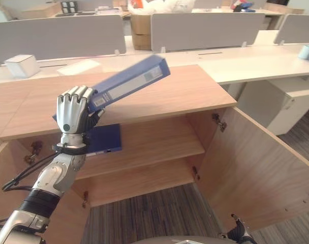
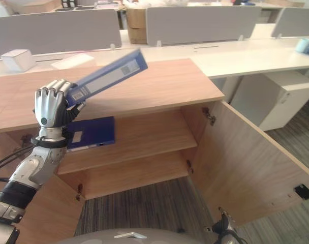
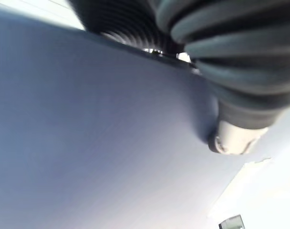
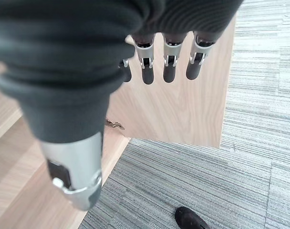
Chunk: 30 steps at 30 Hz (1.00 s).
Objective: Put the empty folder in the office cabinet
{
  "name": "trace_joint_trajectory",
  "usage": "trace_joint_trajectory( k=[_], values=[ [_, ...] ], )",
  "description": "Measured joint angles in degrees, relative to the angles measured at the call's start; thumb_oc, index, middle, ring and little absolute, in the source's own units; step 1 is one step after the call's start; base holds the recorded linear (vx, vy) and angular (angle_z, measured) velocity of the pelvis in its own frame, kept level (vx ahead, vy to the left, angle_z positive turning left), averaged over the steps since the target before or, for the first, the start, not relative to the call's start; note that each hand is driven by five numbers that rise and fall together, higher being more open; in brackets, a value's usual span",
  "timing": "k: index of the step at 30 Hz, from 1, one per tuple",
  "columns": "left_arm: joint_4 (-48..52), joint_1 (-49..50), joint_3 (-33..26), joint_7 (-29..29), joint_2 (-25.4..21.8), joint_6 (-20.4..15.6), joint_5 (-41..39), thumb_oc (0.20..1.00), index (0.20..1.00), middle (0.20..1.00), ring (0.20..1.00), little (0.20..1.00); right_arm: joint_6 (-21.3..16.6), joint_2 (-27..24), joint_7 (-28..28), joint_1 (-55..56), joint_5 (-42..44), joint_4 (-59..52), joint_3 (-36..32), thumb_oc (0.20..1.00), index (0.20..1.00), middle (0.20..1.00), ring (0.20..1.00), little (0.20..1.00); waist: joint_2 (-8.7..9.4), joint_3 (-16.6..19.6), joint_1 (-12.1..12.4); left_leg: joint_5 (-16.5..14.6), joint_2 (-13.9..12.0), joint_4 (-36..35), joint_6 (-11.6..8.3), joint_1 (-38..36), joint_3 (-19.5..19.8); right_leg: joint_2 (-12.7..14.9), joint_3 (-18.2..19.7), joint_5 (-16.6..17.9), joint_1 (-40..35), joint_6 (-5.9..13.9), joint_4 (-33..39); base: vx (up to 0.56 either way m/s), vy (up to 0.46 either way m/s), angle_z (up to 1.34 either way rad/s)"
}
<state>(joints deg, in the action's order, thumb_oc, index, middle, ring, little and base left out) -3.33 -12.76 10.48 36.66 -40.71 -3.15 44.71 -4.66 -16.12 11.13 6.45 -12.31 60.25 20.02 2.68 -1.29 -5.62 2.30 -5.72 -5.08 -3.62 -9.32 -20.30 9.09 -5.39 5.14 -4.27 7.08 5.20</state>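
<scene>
Left hand: raised in front of the cabinet; fingers curled tight round the lower end of the folder
Folder: blue; tilted, far end up over the cabinet top; above the upper shelf
Second folder: blue; flat on the upper shelf, just behind the left hand
Right hand: low beside the open right door; fingers straight, holding nothing
Carpet: grey, striped

blue folder face close up, left hand pressed against it
</scene>
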Motion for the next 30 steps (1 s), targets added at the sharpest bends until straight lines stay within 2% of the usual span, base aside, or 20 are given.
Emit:
trace_joint_trajectory(
  k=[1, 2, 3, 6, 7, 9, 10, 11, 12, 13, 14, 15, 16, 17, 18, 21, 25, 27, 28, 30],
  values=[
    [9.14, 3.92, -6.45, -1.17, 0.07, -0.95, -4.5, 0.2, 0.2, 0.2, 0.2, 0.2, 0.09, 0.02, 0.6, -0.35, -0.04, -2.52, -0.31, 1.0, 1.0, 1.0, 1.0, 1.0, 0.25, -0.39, 0.36, 0.01, 0.0, 0.01, 0.01, 0.18, 0.16, 0.0, -0.22, -0.06, -0.21, -0.01, 0.01, 0.0, 0.0, 0.0],
    [9.14, 3.92, -6.45, -1.17, 0.07, -0.95, -4.5, 0.2, 0.2, 0.2, 0.2, 0.2, 0.09, 0.02, 0.6, -0.35, -0.04, -2.52, -0.31, 1.0, 1.0, 1.0, 1.0, 1.0, 0.25, -0.39, 0.36, 0.01, 0.0, 0.01, 0.01, 0.18, 0.16, 0.0, -0.22, -0.06, -0.21, -0.01, 0.01, -0.02, 0.013, 0.08],
    [15.25, 4.93, -9.22, -1.51, 0.89, -2.81, -7.86, 0.2, 0.2, 0.2, 0.2, 0.2, 0.08, 0.03, 0.75, -0.21, -0.04, -3.69, -0.33, 1.0, 1.0, 1.0, 1.0, 1.0, 0.43, -0.82, 0.38, 0.03, 0.02, 0.02, 0.01, 0.05, 0.46, 0.03, -0.57, -0.02, -0.6, -0.01, -0.23, -0.01, 0.007, 0.07],
    [15.25, 4.93, -9.22, -1.51, 0.89, -2.81, -7.86, 0.2, 0.2, 0.2, 0.2, 0.2, 0.08, 0.03, 0.75, -0.21, -0.04, -3.69, -0.33, 1.0, 1.0, 1.0, 1.0, 1.0, 0.43, -0.82, 0.38, 0.03, 0.02, 0.02, 0.01, 0.05, 0.46, 0.03, -0.57, -0.02, -0.6, -0.01, -0.23, -0.01, 0.004, 0.04],
    [27.58, 5.45, -12.83, -2.03, 6.88, -10.5, -21.03, 0.2, 0.2, 0.2, 0.2, 0.2, 0.14, 0.05, 0.72, -0.81, -0.04, -4.06, -0.2, 1.0, 1.0, 1.0, 1.0, 1.0, 0.12, -1.38, 1.3, 0.01, 0.11, 0.03, 0.03, -0.14, 0.64, 0.11, -0.8, -0.05, -0.86, -0.01, -0.26, -0.03, 0.02, 0.05],
    [28.17, 5.34, -12.79, -2.13, 7.79, -11.71, -22.68, 0.2, 0.2, 0.2, 0.2, 0.2, 0.13, -0.08, 0.71, -1.15, -0.05, -3.98, -0.22, 1.0, 1.0, 1.0, 1.0, 1.0, -0.24, -1.43, 1.28, 0.01, 0.08, 0.02, 0.02, -0.17, 0.76, 0.07, -0.81, -0.06, -0.84, -0.02, -0.21, -0.01, 0.01, 0.03],
    [27.74, 5.62, -12.73, -4.49, 8.53, -14.25, -29.78, 0.2, 0.2, 0.2, 0.2, 0.2, 1.33, -1.15, 0.21, -0.7, 0.02, -7.51, -0.22, 1.0, 1.0, 1.0, 1.0, 1.0, -0.71, -1.38, 1.44, -0.02, 0.11, 0.02, 0.04, -0.16, 0.87, 0.09, -0.87, -0.07, -0.96, -0.02, -0.19, 0.0, 0.0, 0.0],
    [27.74, 5.62, -12.73, -4.49, 8.53, -14.25, -29.78, 0.2, 0.2, 0.2, 0.2, 0.2, 1.33, -1.15, 0.21, -0.7, 0.02, -7.51, -0.22, 1.0, 1.0, 1.0, 1.0, 1.0, -0.71, -1.38, 1.44, -0.02, 0.11, 0.02, 0.04, -0.16, 0.87, 0.09, -0.87, -0.07, -0.96, -0.02, -0.19, 0.0, 0.0, 0.0],
    [26.69, 5.84, -12.36, -9.03, 10.27, -16.59, -42.41, 0.2, 0.2, 0.2, 0.2, 0.2, 0.83, -4.99, -0.35, -0.4, -0.01, -19.68, -0.31, 1.0, 1.0, 1.0, 1.0, 1.0, -1.69, -2.03, 0.57, 0.01, 0.18, 0.01, 0.0, -0.17, 0.87, 0.21, -0.79, -0.07, -0.77, -0.01, 0.01, 0.0, 0.0, 0.0],
    [26.69, 5.84, -12.36, -9.03, 10.27, -16.59, -42.41, 0.2, 0.2, 0.2, 0.2, 0.2, 0.83, -4.99, -0.35, -0.4, -0.01, -19.68, -0.31, 1.0, 1.0, 1.0, 1.0, 1.0, -1.69, -2.03, 0.57, 0.01, 0.18, 0.01, 0.0, -0.17, 0.87, 0.21, -0.79, -0.07, -0.77, -0.01, 0.01, 0.0, 0.0, 0.0],
    [23.29, 5.86, -12.18, -12.12, 10.09, -17.61, -49.28, 0.2, 0.2, 0.2, 0.2, 0.2, -0.43, -7.23, -0.37, -2.59, 0.0, -24.66, -1.11, 1.0, 1.0, 1.0, 1.0, 1.0, -2.13, -1.98, -0.17, -0.13, -0.17, 0.01, -0.49, -0.21, 0.96, -0.15, -0.81, -0.34, -0.73, 0.2, 0.02, 0.0, 0.0, 0.0],
    [21.91, 5.89, -11.98, -13.03, 10.12, -17.61, -50.92, 0.2, 0.2, 0.2, 0.2, 0.2, -0.35, -7.54, -0.38, -3.17, 0.01, -24.76, -2.07, 1.0, 1.0, 1.0, 1.0, 1.0, -2.27, -1.85, -0.15, -0.13, -0.29, 0.01, -0.49, -0.21, 0.96, -0.26, -0.79, -0.37, -0.73, 0.15, 0.02, 0.0, 0.0, 0.0],
    [21.87, 7.51, -12.27, -17.31, 10.88, -17.77, -57.52, 0.2, 0.2, 0.2, 0.2, 0.2, 1.52, -10.0, -1.83, -0.26, 1.66, -34.3, -4.2, 1.0, 1.0, 1.0, 1.0, 1.0, -2.76, -1.82, -0.03, -0.15, -0.25, 0.01, -0.45, 0.01, 0.95, -0.24, -0.76, -0.31, -0.75, 0.21, 0.02, 0.0, 0.0, 0.0],
    [22.18, 10.06, -12.4, -19.8, 11.22, -17.99, -63.2, 0.2, 0.2, 0.2, 0.2, 0.2, 0.06, -12.65, -1.84, 2.63, 2.36, -45.06, -5.81, 1.0, 1.0, 1.0, 1.0, 1.0, -3.65, -2.22, -0.23, 0.17, -0.11, 0.01, -0.16, -0.12, 0.93, -0.06, -0.76, -0.2, -0.59, 0.11, 0.02, 0.0, 0.0, 0.0],
    [21.68, 10.97, -11.79, -21.76, 11.22, -17.72, -66.42, 0.2, 0.2, 0.2, 0.2, 0.2, -2.16, -13.76, -1.6, 2.68, 2.42, -48.94, -7.21, 1.0, 1.0, 1.0, 1.0, 1.0, -3.36, -2.36, -0.44, 0.2, -0.2, 0.03, -0.12, -0.23, 0.88, -0.21, -0.69, -0.28, -0.65, 0.14, 0.0, -0.01, 0.006, -0.03],
    [20.83, 11.91, -9.36, -28.16, 11.23, -16.94, -75.4, 0.2, 0.2, 0.2, 0.2, 0.2, -2.97, -14.51, -3.39, 1.59, 5.96, -53.27, -8.89, 1.0, 1.0, 1.0, 1.0, 1.0, -2.8, -2.19, -0.04, 0.2, -0.42, 0.02, -0.11, -0.23, 0.8, -0.45, -0.62, -0.22, -0.62, -0.13, 0.01, 0.0, 0.001, -0.01],
    [20.78, 13.41, -8.27, -32.97, 10.72, -15.64, -80.05, 0.2, 0.2, 0.2, 0.2, 0.2, -3.79, -14.79, -5.94, 1.56, 10.29, -53.67, -9.22, 1.0, 1.0, 1.0, 1.0, 1.0, -2.15, -1.8, -0.07, 0.19, -0.4, 0.04, -0.08, -0.11, 0.76, -0.46, -0.6, -0.13, -0.52, -0.19, -0.06, 0.0, 0.0, 0.0],
    [20.79, 15.15, -8.52, -36.23, 10.18, -15.42, -83.97, 0.2, 0.2, 0.2, 0.2, 0.2, -3.94, -15.76, -9.01, 2.66, 16.9, -58.89, -10.09, 1.0, 1.0, 1.0, 1.0, 1.0, -2.26, -1.94, -0.17, 0.19, -0.41, 0.04, -0.08, -0.1, 0.7, -0.46, -0.64, -0.11, -0.78, -0.17, -0.19, 0.0, 0.0, 0.0],
    [20.43, 15.77, -8.26, -37.9, 10.31, -14.75, -85.46, 0.2, 0.2, 0.2, 0.2, 0.2, -5.22, -15.95, -10.41, 2.41, 19.83, -60.65, -10.82, 1.0, 1.0, 1.0, 1.0, 1.0, -2.18, -1.97, -0.21, 0.19, -0.46, 0.19, -0.07, -0.18, 0.63, -0.54, -0.62, -0.11, -0.81, -0.18, -0.3, 0.0, 0.0, 0.0],
    [19.02, 15.79, -8.19, -39.57, 10.36, -13.86, -86.18, 0.2, 0.2, 0.2, 0.2, 0.2, -5.58, -16.0, -11.16, 1.1, 22.47, -61.65, -11.69, 1.0, 1.0, 1.0, 1.0, 1.0, -1.87, -2.01, -0.1, 0.19, -0.59, 0.43, -0.08, -0.23, 0.61, -0.66, -0.61, -0.11, -0.84, -0.18, -0.32, 0.0, 0.0, 0.0]
  ],
)
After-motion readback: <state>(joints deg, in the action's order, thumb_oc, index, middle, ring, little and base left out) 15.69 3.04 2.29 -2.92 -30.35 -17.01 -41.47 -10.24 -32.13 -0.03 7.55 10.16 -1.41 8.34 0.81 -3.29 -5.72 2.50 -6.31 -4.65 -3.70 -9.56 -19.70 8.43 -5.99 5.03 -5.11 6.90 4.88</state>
